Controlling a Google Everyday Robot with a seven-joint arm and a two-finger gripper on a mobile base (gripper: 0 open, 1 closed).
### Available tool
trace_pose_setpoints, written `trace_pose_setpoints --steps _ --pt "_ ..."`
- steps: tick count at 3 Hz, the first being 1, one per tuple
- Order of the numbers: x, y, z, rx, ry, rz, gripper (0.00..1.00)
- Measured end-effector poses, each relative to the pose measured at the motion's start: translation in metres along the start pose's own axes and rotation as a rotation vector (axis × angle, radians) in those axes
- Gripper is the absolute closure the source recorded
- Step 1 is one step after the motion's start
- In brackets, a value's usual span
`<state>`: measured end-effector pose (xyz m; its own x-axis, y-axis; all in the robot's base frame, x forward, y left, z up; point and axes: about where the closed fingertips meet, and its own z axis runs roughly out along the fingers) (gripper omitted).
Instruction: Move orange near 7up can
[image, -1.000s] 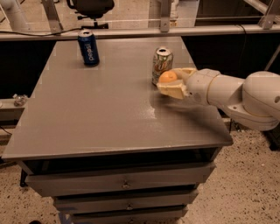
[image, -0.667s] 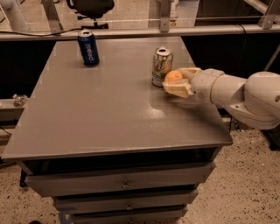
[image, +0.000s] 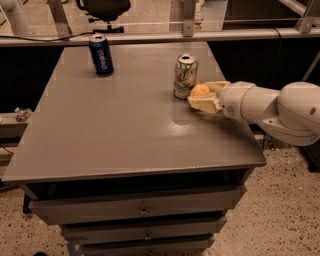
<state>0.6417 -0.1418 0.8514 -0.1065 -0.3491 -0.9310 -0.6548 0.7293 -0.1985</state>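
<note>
The orange sits between the two cream fingers of my gripper, which is opening around it just above the table top. The gripper reaches in from the right on a white arm. The 7up can, silver-white with green and red markings, stands upright just left of the orange, almost touching it. Whether the orange rests on the table is hidden by the lower finger.
A dark blue Pepsi can stands upright at the far left of the grey table. The table's right edge runs under the arm. Drawers sit below the front edge. An office chair stands beyond the far edge.
The gripper with the orange has shifted slightly right and away from the camera, staying beside the 7up can. The cans have not moved.
</note>
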Motion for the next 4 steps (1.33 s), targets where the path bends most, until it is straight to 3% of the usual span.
trace_pose_setpoints --steps 2,3,4 --pt "0.0076 0.0082 0.0137 -0.053 0.017 0.043 0.14" --pt "0.0064 0.0102 0.0158 -0.067 0.018 0.050 0.00" --pt "0.0035 0.0128 0.0155 -0.080 0.012 0.054 0.00"
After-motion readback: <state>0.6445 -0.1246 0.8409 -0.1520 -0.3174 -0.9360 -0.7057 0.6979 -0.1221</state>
